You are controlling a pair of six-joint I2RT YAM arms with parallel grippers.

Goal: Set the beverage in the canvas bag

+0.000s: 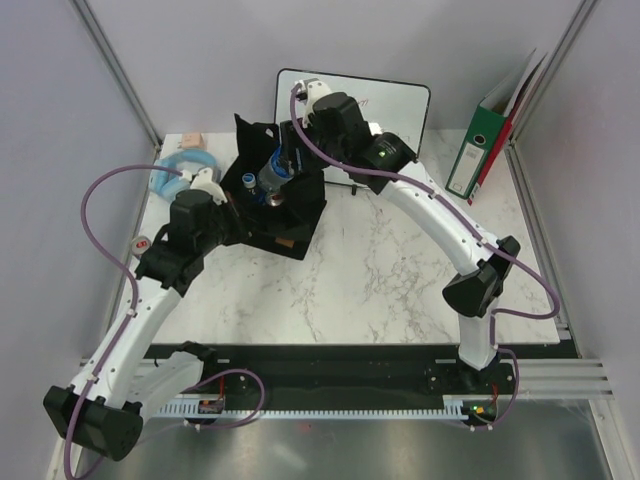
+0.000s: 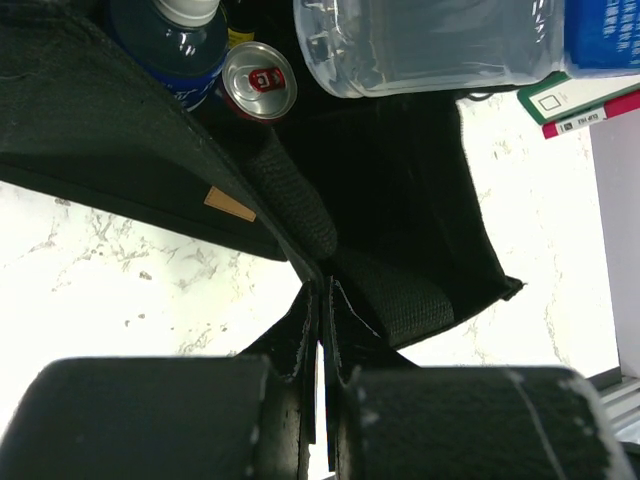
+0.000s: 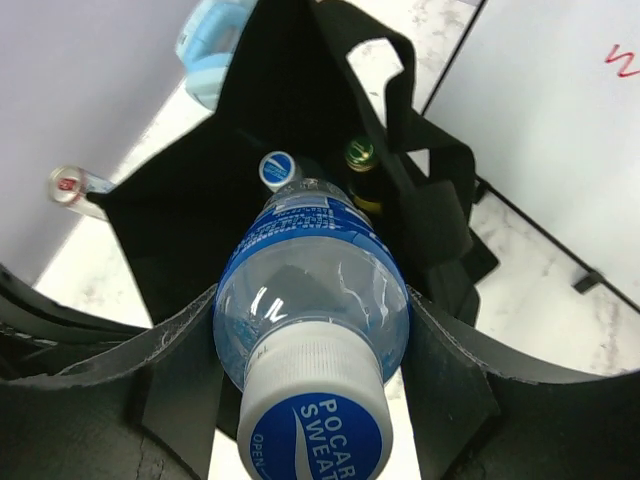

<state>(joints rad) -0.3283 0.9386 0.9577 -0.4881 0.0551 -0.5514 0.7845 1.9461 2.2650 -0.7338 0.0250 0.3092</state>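
Observation:
The black canvas bag (image 1: pixel 290 215) stands open at the middle back of the table. My right gripper (image 1: pixel 285 168) is shut on a clear Pocari Sweat bottle (image 3: pixel 310 290) with a blue label and a white-and-blue cap, and holds it bottom-down over the bag's mouth (image 3: pixel 200 200). Inside the bag I see a second blue-capped bottle (image 3: pixel 278 168) and a green-capped bottle (image 3: pixel 358 155). My left gripper (image 2: pixel 322 340) is shut on the bag's rim fabric by a handle strap (image 2: pixel 295 205). A red can top (image 2: pixel 258 80) and the tan label (image 2: pixel 230 205) show there.
A whiteboard (image 1: pixel 350 100) lies behind the bag. A green binder (image 1: pixel 478 150) leans at the back right. A light blue roll (image 1: pixel 178 172) sits at the back left, and a small white-and-red item (image 1: pixel 143 243) lies by the left edge.

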